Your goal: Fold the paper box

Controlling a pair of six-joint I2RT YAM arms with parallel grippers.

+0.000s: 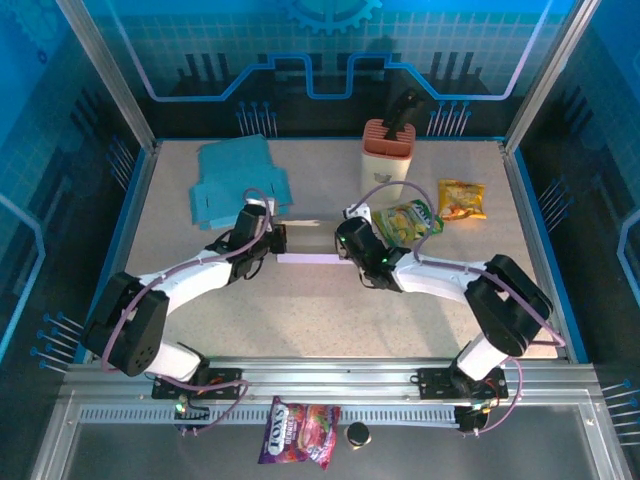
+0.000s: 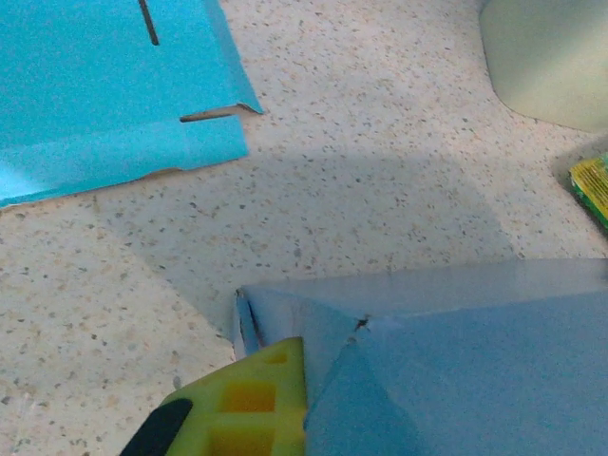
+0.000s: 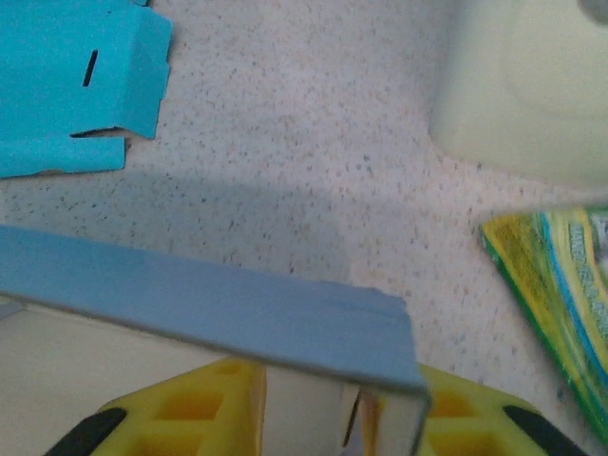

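**Mid-tabletop (image 1: 330, 310), a paper box (image 1: 305, 259) between two hands**

At the middle of the speckled tabletop, the pale blue paper box sits between the two arms, which reach in from either side. The right hand (image 1: 350, 242) is at the box's right end. In the right wrist view its yellow fingers (image 3: 190, 418) are opening around one upright wall of the box, with a finger on each side and the wall's top edge crossing above them. The left hand (image 1: 272, 238) meets the box's left end. In the left wrist view one yellow finger (image 2: 256, 399) lies against the outside of the box's corner. A blue panel covers the place where the other finger would be, so it cannot be told whether this hand is clamped or merely resting there.

Flat teal cardboard blanks (image 1: 240, 178) lie at the back left, apart from the box. A pale container (image 1: 386, 160) stands at the back centre. A green snack packet (image 1: 410, 220) lies just beyond the right hand, and a yellow packet (image 1: 462, 198) lies to its right.
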